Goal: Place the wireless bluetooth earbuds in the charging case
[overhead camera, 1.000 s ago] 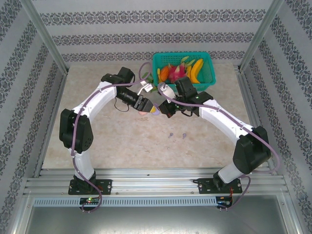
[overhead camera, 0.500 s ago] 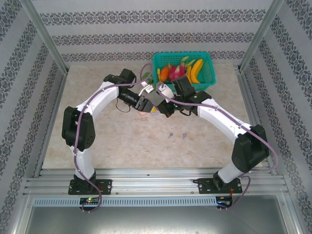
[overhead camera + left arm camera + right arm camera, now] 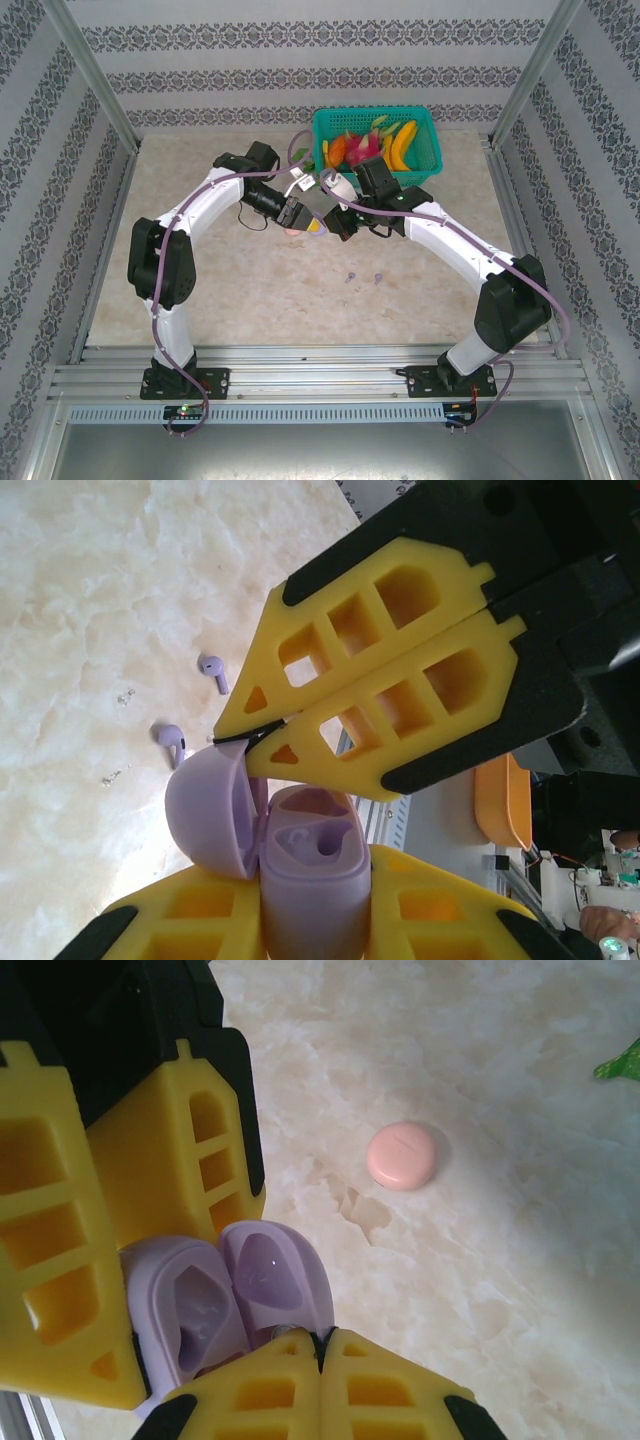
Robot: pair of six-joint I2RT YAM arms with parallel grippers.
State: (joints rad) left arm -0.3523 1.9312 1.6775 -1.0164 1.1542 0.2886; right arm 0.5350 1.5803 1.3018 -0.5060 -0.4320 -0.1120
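Left wrist view, nearest first: the left gripper [image 3: 305, 878] is clamped on the body of the purple charging case [image 3: 310, 905], one yellow finger on each side. The lid [image 3: 205, 810] is swung open and both wells look empty. Just past it, the right gripper [image 3: 245, 742] has its fingers pressed together, tips at the lid's rim; whether they nip the rim or only push against it, I cannot say for sure.

Beyond, on the table [image 3: 80, 580], lie two purple earbuds [image 3: 212, 670], well apart from the case. Farther off sit a closed pink case [image 3: 402, 1155] and a teal basket [image 3: 370, 111] of fruit.

The step looks like getting the lid fully back. To do it well, keep the left grip low on the body and clear of the hinge. Then free the right fingers and take an earbud by its stem, head turned to match its well.
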